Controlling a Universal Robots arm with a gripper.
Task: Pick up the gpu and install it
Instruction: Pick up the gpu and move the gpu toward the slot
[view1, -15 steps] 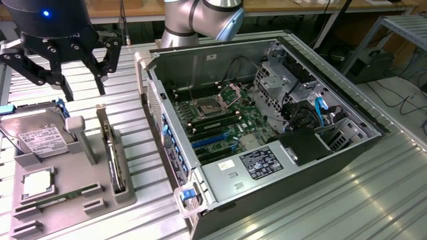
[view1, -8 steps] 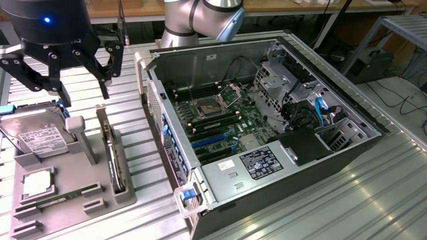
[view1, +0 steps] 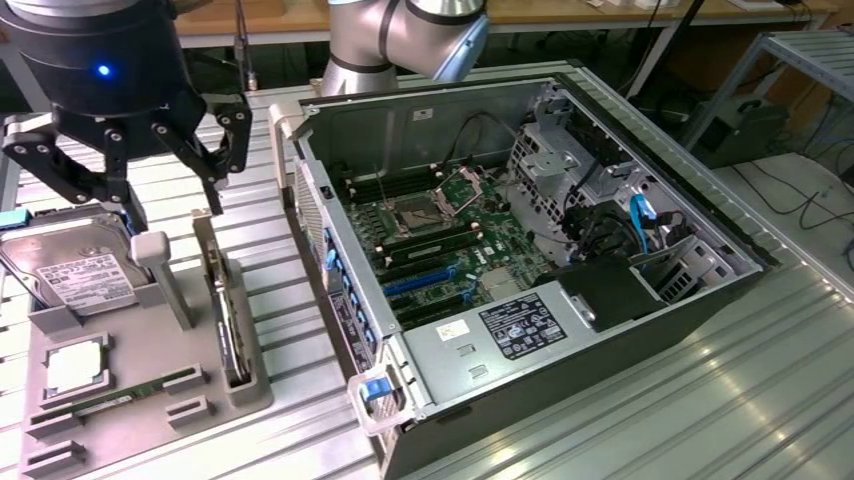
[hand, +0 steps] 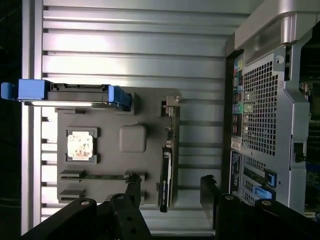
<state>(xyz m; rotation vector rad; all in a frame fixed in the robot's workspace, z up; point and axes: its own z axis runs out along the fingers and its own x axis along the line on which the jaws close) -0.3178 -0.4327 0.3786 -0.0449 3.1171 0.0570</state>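
The gripper (view1: 174, 195), fingers spread apart, is hovering above the gpu (view1: 234, 335), which is standing on edge in a slot along the grey tray's (view1: 134, 400) edge nearest the open computer case (view1: 534, 250), seemingly leaving both faces free for pinching.

Spread hand (hand: 171, 180) above gpu (hand: 166, 172), edge-up in grey holder (hand: 150, 107)

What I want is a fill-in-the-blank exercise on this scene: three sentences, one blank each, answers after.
1. The gripper hangs above the grey holder with its jaws ___.
2. The gpu stands on its ___ in the holder.
3. The gpu is not yet inside the opened computer ___.
Missing words: open; edge; case.
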